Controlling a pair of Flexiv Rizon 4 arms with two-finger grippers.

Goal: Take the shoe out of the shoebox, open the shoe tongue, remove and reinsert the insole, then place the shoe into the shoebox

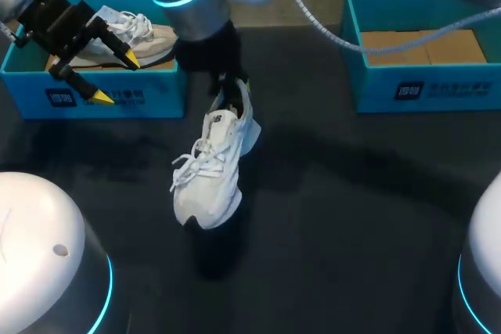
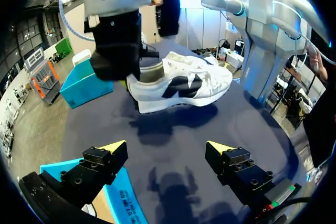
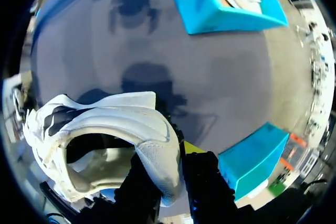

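**Item 1. Shoe (image 1: 211, 170).** White lace-up trainer with dark side markings.
- It hangs above the dark counter (image 1: 352, 193), near the middle and between the two boxes.
- It is clear of the surface, with its shadow lying beneath it.
- In the head view the heel is uppermost and the toe points down toward the robot, with the laces (image 1: 196, 163) loose on top.
- In the left wrist view it lies nearly level, sole down, ahead of the left arm's open fingers.

**Item 2. Right gripper (image 1: 228, 84).** Clenched on the shoe at the heel.
- The right wrist view shows black fingers (image 3: 205, 182) on either side of the padded heel collar, with one yellow tip just visible behind it.
- The shoe's opening faces the camera.

**Item 3. Left gripper (image 1: 117, 79).** Released, with its yellow tips wide apart and nothing between them.
- It hovers over the front wall of the left shoebox (image 1: 94, 98), well apart from the held shoe.

**Item 4. Left shoebox.** Bright blue and open-topped, at the counter's far left.
- It holds a second shoe (image 1: 137, 33), also white, lying on its side.

**Item 5. Right shoebox (image 1: 423, 87).** The same blue, also open-topped, at the counter's far right.
- A plain brown cardboard lining shows inside it.
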